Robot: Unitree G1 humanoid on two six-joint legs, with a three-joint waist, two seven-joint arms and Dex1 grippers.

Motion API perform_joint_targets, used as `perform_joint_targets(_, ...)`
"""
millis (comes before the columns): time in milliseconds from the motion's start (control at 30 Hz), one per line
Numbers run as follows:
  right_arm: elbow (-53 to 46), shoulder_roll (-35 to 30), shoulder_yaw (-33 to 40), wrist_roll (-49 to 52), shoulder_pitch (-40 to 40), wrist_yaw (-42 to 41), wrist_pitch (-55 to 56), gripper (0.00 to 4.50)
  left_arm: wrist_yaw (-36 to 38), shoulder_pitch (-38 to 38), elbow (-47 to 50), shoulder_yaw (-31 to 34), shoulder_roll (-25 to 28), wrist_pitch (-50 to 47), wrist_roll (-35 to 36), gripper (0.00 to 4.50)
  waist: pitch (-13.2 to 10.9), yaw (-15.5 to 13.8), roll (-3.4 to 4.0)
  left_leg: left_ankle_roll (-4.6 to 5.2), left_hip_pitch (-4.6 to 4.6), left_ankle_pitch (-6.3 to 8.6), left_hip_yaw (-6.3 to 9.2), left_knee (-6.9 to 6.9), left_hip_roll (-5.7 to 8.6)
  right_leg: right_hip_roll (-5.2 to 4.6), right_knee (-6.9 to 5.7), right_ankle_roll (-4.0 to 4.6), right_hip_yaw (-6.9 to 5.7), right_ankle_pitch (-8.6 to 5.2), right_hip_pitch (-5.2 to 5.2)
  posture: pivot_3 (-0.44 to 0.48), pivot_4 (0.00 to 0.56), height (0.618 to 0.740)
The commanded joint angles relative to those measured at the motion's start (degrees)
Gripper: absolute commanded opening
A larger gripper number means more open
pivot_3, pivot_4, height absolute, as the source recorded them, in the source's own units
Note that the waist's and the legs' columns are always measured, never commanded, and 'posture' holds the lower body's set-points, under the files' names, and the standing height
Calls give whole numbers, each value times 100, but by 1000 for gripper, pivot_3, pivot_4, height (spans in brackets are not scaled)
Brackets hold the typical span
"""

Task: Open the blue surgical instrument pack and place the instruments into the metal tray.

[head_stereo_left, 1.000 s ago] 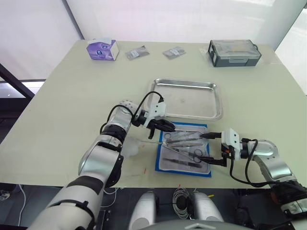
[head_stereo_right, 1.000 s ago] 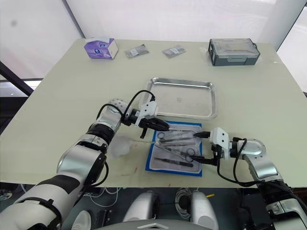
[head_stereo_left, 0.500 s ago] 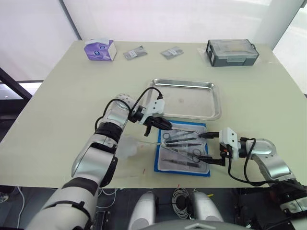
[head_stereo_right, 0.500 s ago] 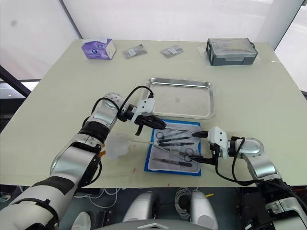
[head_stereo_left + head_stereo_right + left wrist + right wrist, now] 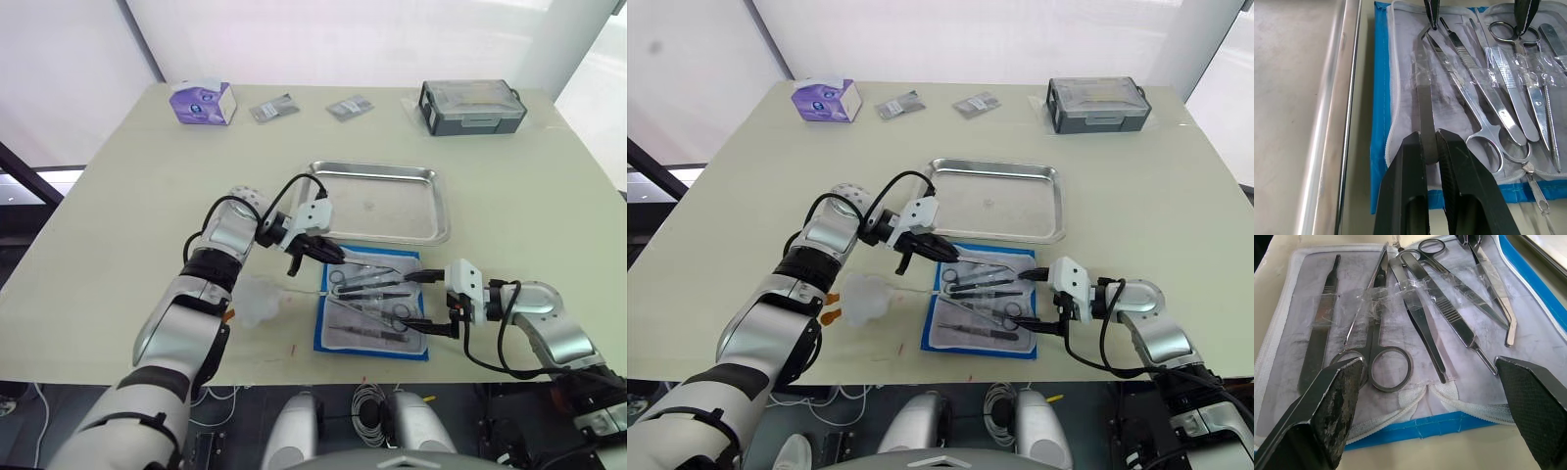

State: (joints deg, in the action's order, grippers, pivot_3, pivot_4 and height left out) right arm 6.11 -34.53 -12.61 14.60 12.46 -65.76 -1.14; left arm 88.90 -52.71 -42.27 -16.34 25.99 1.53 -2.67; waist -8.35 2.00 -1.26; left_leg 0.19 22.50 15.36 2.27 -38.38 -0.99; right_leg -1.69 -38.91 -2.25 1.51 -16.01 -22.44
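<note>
On one blue pack (image 5: 372, 305), about six instruments (image 5: 1400, 318), one empty tray (image 5: 387, 203)

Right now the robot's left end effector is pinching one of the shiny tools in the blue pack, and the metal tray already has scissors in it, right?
Not quite. The metal tray has no scissors in it; the left eye view shows its floor bare. The scissors lie in the blue pack. The rest holds: the left end effector is pinching a slim shiny tool in the pack.

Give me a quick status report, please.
Left gripper shut on one flat instrument in opened pack. Right gripper open. Tray unobstructed.
</note>
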Motion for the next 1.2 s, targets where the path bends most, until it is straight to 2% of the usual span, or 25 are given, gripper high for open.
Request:
perform_joint_targets(33,377,-135,-395,-556,-328,66,-356,4500,100,-56,208,82,127,-35,148,24,0,0,0,0,0,0,0,0,0,0,0,0,0,0,0,0,150,740)
perform_joint_targets(467,348,-125,-422,-548,-340,69,-409,4500,357,-140,644,40,439,-562,300,24,0,1,0,0,0,0,1,0,0,0,0,0,-1,0,0,0,150,740)
perform_joint_targets(1200,368,-89,-452,-546,-338,70,-417,4500,360,-75,1432,-207,924,-1391,481,24,0,2,0,0,0,0,1,0,0,0,0,0,0,0,0,0,150,740)
